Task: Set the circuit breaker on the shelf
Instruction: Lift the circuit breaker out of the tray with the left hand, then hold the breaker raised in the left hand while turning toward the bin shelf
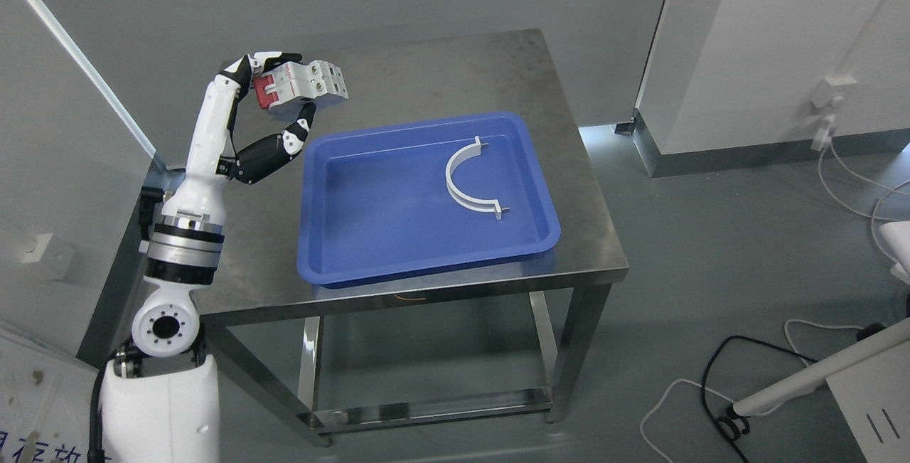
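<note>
The left hand (pixel 274 104) holds the one circuit breaker (pixel 304 87) aloft, fingers (pixel 269 60) curled over its top and thumb beneath, above the bench (pixel 455 65) just beyond the far-left corner of the single blue tray (pixel 313 185). The pick looks done; carrying it to a shelf remains, and no shelf shows. One white curved bracket (pixel 469 182) lies in the tray. The right hand is out of view.

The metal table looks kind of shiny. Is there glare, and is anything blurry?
Head view: the table shows only soft, dull reflections, no harsh glare; a bright patch lies on the floor beside it. Head view: the tray, the white bracket and the breaker in the left hand all look sharp.
</note>
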